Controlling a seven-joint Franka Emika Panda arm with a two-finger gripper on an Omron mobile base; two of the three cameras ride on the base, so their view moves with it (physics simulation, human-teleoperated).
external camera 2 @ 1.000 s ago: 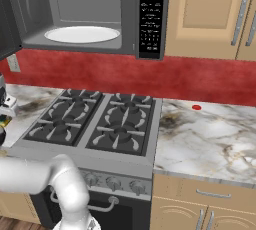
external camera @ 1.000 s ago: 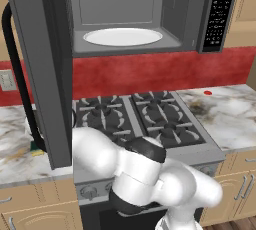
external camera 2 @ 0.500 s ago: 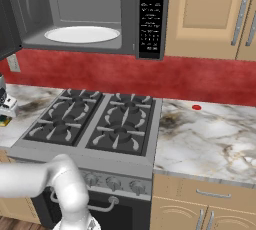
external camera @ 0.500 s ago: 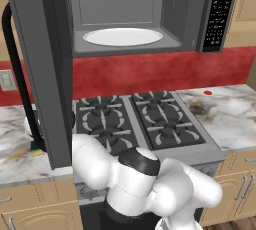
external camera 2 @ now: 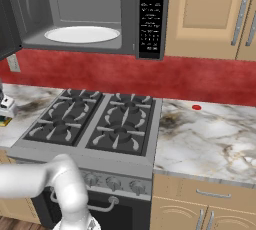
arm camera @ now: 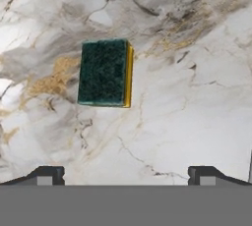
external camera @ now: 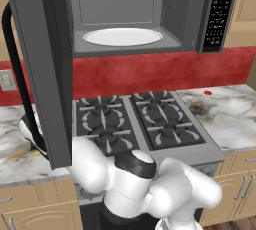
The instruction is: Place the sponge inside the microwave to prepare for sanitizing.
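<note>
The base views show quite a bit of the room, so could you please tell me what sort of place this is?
A rendered home kitchen, it seems: an open microwave sits above a gas stove, with marble-patterned counter and wooden cabinets alongside. A sponge lies on the counter.

red backsplash (external camera 2: 210,81) | marble counter (external camera 2: 210,144) | tan cabinets (external camera 2: 205,14)

Sponge (arm camera: 106,73) on counter (arm camera: 197,97) left of stove (external camera: 135,124); microwave (external camera: 135,14) above stove.
</note>
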